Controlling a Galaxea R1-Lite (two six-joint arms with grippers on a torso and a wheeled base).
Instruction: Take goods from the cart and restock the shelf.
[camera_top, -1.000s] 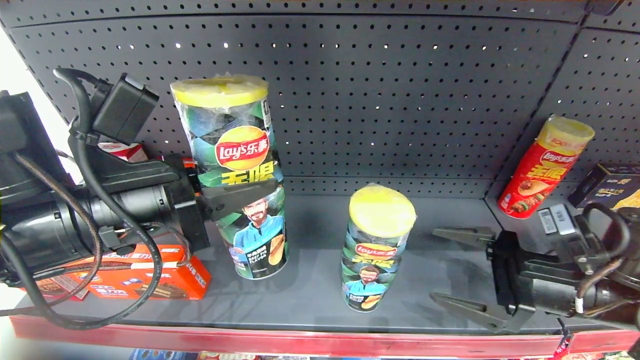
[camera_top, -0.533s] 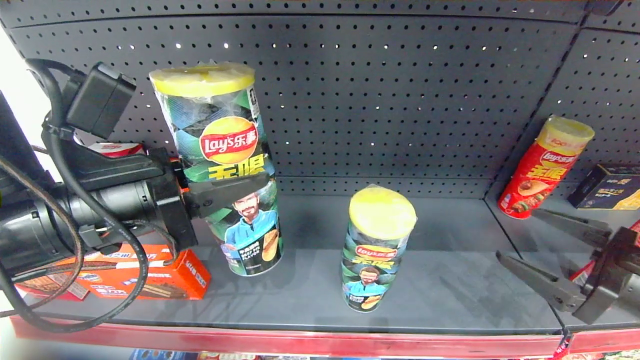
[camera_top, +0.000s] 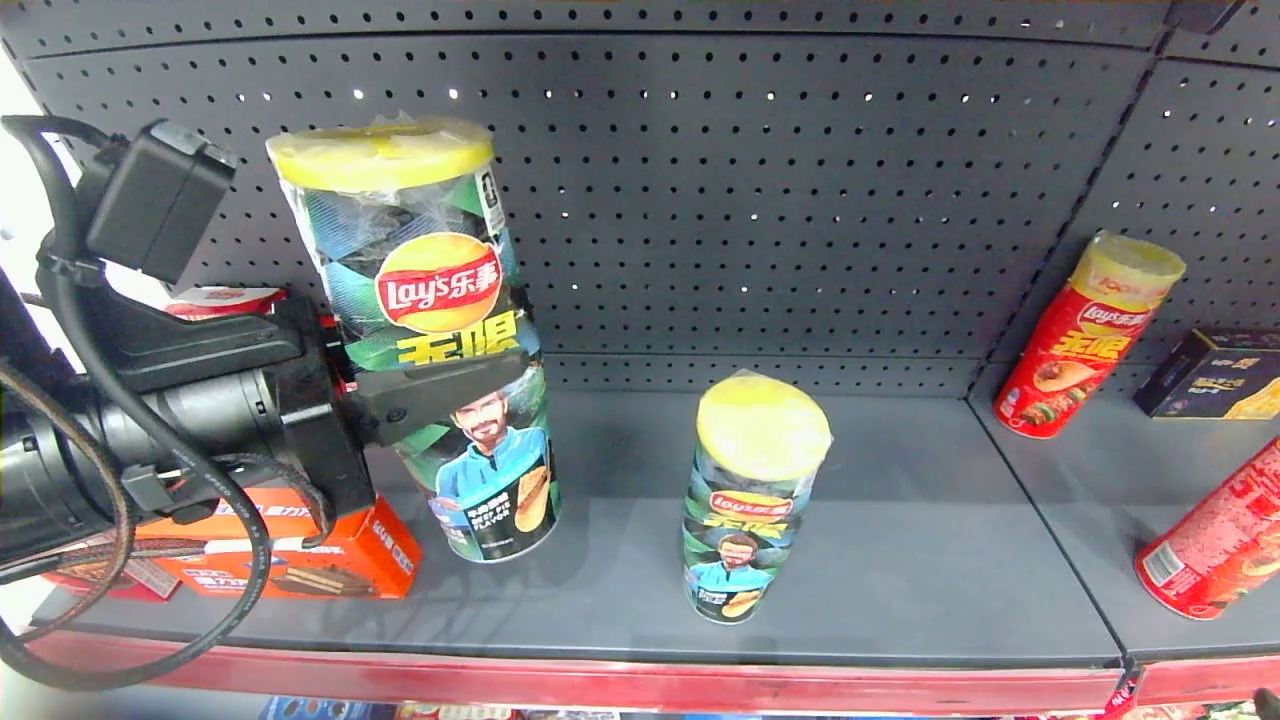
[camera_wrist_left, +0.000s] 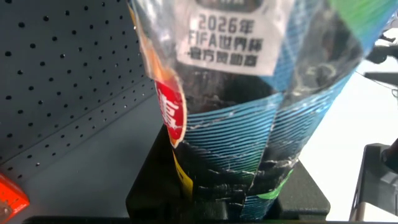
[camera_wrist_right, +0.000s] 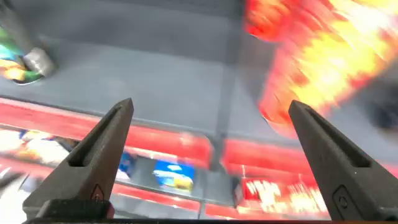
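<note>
Left claw (camera_top: 468, 380) clamps tall green can (camera_top: 415, 290) mid-body; can tilted, near shelf (camera_top: 900, 560) left end, beside orange box (camera_top: 345, 560). Second green can (camera_top: 755, 500) upright mid-shelf. Right claw (camera_wrist_right: 211, 106) spread wide out in front of shelf, near red can (camera_wrist_right: 317, 62).

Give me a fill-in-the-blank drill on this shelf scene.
The left gripper grips a tall green can whose lid is ___. The right gripper has its jaws ___. The upright can at the back right has a body that is ___.
Missing words: yellow; open; red.
</note>
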